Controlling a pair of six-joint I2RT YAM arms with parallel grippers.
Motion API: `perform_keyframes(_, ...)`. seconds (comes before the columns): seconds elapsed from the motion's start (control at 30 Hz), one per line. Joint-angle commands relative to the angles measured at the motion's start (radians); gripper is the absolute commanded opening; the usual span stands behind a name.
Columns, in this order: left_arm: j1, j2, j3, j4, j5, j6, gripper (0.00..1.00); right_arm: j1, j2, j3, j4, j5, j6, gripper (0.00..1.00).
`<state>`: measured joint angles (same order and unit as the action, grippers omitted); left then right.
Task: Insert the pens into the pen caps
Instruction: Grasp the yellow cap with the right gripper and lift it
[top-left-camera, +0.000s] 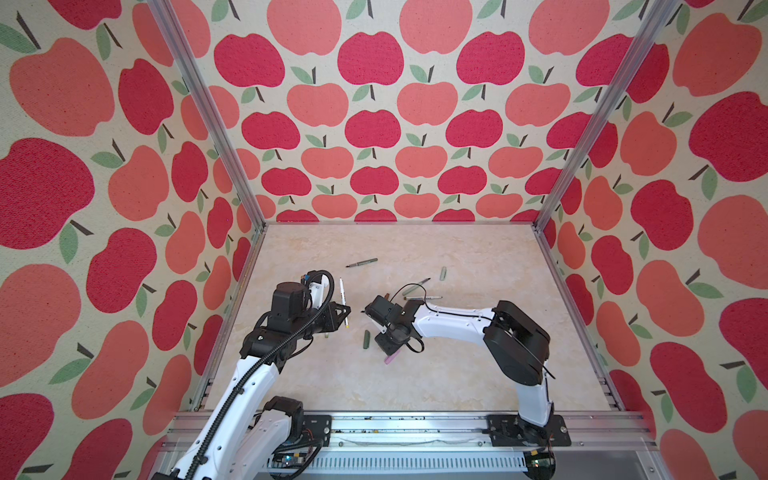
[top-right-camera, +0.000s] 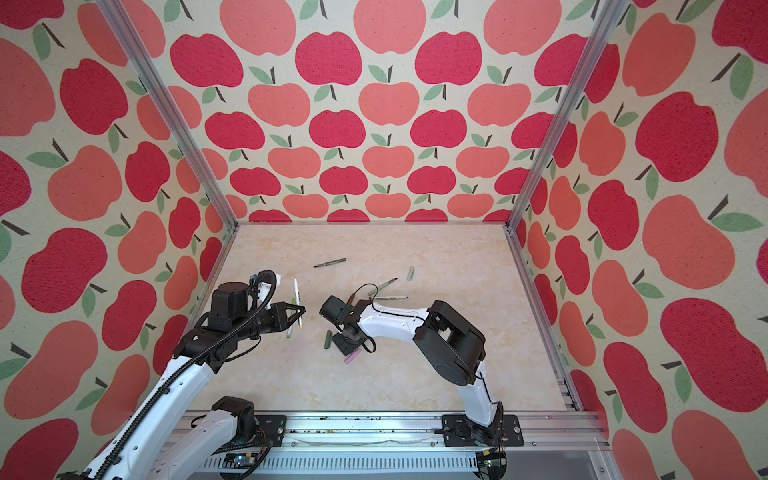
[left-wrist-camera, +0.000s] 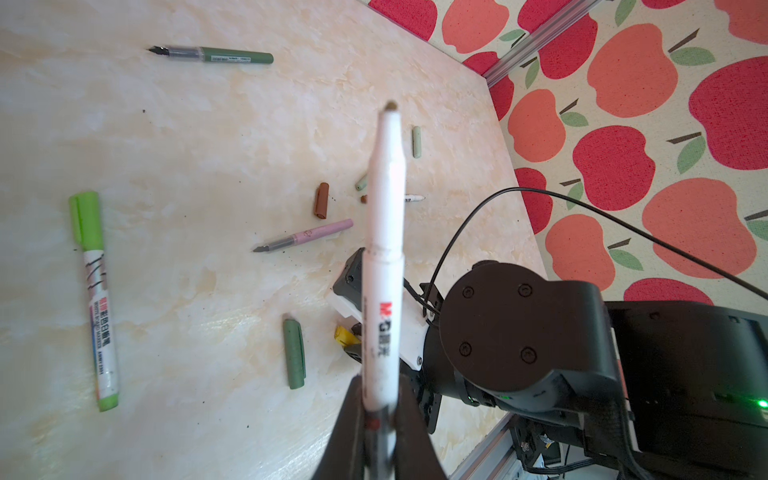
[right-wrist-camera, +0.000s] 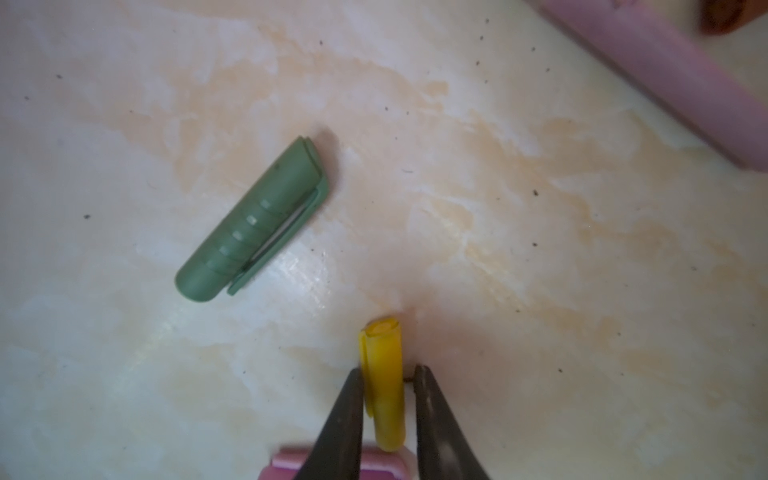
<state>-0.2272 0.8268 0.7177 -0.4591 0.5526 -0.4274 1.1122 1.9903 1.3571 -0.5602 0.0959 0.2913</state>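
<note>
Left wrist view gives you the left pincer (left-wrist-camera: 380, 409) clamped tight on the white pen (left-wrist-camera: 384, 249), held over the desk (left-wrist-camera: 166, 166) with its tip pointing away from the jaws. Right wrist view shows your right pincer (right-wrist-camera: 387, 370) closed on the yellow cap (right-wrist-camera: 382, 349), holding it just above the desk. Both fingers touch the cap, gripping it between them. The dark green cap (right-wrist-camera: 253, 220) lies near it. A pink pen (left-wrist-camera: 316, 232) and a brown cap (left-wrist-camera: 321, 200) lie farther off.
</note>
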Motion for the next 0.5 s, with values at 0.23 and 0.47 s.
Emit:
perform_keyframes(0.23,-0.010,0.019,0.042,0.041,-0.014,0.012,0.06,-0.008,0.017,0.019,-0.035,-0.007,-0.014,0.10)
perform_keyframes(0.47,-0.021,0.050,0.045,0.062,-0.007,0.008,0.06,-0.026,-0.024,0.014,-0.018,-0.016,0.008,0.08)
